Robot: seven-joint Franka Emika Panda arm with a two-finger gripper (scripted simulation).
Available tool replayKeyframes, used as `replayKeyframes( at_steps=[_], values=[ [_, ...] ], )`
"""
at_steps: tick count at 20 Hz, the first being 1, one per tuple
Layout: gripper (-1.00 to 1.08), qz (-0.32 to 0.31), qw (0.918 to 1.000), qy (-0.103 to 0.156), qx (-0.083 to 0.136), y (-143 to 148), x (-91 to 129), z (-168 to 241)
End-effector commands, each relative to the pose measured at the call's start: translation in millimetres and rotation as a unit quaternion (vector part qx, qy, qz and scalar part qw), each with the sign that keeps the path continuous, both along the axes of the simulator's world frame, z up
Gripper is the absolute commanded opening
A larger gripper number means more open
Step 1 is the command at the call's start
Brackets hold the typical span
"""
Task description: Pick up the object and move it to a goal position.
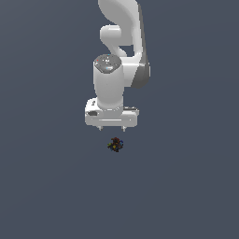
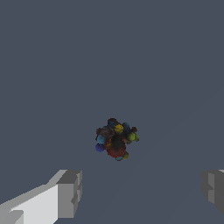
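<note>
The object (image 1: 115, 144) is a tiny dark brown-black lump with yellow, blue, green and red specks, lying on the flat grey floor. In the wrist view it (image 2: 115, 139) sits beyond the line between the two fingers, roughly centred between them. My white gripper (image 1: 112, 128) hangs just above and behind it in the exterior view, open and empty, its two short fingertips pointing down. In the wrist view the gripper (image 2: 142, 192) shows wide open, with one grey pad (image 2: 70, 194) and the other pad (image 2: 213, 188) at the frame's edge. The gripper does not touch the object.
A plain dark grey floor (image 1: 46, 186) fills both views. The white arm (image 1: 119, 46) rises behind the gripper toward the top of the exterior view. No other objects or goal marker show.
</note>
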State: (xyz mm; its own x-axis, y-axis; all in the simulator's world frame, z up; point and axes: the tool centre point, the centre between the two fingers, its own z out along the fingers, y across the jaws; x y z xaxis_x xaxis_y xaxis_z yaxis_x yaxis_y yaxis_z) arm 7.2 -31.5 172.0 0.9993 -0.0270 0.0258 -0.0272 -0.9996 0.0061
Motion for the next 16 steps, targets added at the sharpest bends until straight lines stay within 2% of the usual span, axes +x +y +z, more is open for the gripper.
replayKeyframes(
  at_steps=[1, 10, 16],
  values=[
    [1.0, 0.0, 1.0, 0.0, 0.0, 0.0, 0.0, 0.0],
    [1.0, 0.007, 0.9998, -0.012, -0.012, -21.1, 5.1, 7.2],
    [1.0, 0.009, 0.9998, -0.012, -0.012, -21.2, 5.1, 6.9]
  ],
)
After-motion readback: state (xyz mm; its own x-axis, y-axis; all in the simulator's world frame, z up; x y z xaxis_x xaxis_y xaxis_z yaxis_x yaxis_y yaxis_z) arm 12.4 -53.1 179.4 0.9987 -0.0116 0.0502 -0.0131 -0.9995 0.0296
